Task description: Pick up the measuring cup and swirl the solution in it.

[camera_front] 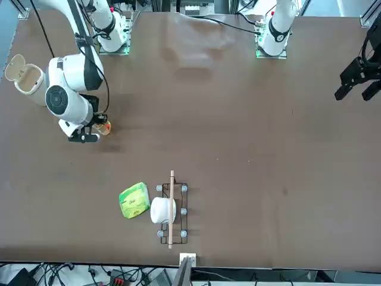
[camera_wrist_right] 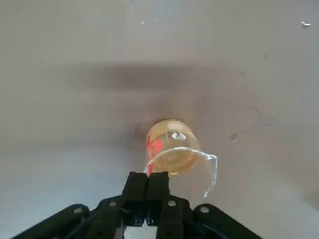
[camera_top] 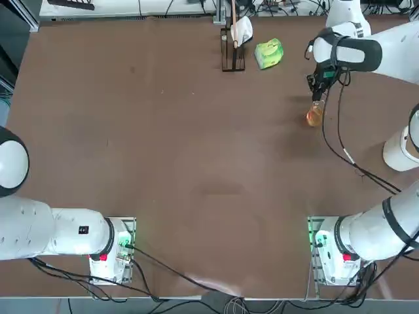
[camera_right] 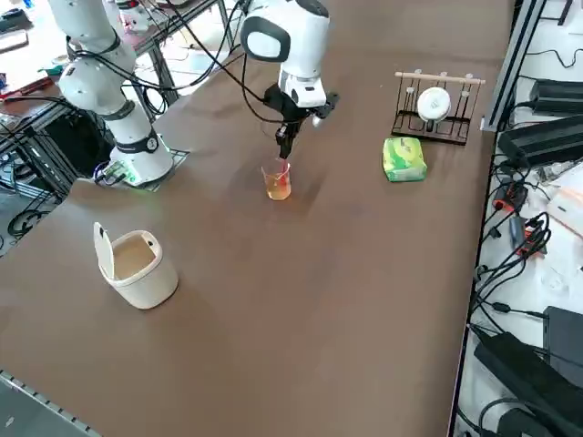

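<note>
Wrist view shows the right gripper (camera_wrist_right: 147, 185) with fingers (camera_wrist_right: 158, 186) pinched closed on the rim of the measuring cup (camera_wrist_right: 175, 152), held just above the table (camera_wrist_right: 60, 59). Thin, slick, light glass, I'd say; that edge pinch looks fragile, so the solution (camera_wrist_right: 169, 144) wants gentle swirling.

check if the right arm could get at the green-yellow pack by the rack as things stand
Probably not right away. The way over the table to the green-yellow pack looks free, and it lies near the right gripper, but the jaws are shut on the rim of the measuring cup, which holds orange solution.
</note>
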Motion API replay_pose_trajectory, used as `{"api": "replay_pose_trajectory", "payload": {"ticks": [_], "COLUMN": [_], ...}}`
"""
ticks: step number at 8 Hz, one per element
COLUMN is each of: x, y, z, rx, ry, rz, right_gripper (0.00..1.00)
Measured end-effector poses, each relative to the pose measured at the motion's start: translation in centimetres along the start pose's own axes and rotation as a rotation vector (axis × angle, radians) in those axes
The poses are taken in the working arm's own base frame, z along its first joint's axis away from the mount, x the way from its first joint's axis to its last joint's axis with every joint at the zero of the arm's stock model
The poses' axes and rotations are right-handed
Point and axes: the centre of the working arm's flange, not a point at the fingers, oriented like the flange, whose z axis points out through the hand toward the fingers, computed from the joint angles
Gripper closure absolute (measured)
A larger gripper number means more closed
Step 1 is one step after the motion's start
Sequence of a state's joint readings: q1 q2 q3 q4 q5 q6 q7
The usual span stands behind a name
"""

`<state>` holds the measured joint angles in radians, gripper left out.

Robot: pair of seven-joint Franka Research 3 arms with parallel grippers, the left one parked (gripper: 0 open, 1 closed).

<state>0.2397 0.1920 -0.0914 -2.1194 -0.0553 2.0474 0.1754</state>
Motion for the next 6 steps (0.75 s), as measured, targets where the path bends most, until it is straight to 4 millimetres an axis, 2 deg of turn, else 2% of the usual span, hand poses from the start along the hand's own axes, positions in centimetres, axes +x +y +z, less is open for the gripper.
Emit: {"api": "replay_pose_trajectory", "payload": {"ticks": [4, 6], "x": [-0.6, -0.4], "y": [0.5, 2.4], "z": [0.4, 0.6], "rx": [-0.007, -0.007], "ry": [-0.056, -0.063], "rz": [-0.049, -0.093], "right_gripper": [0.98, 0.98]}}
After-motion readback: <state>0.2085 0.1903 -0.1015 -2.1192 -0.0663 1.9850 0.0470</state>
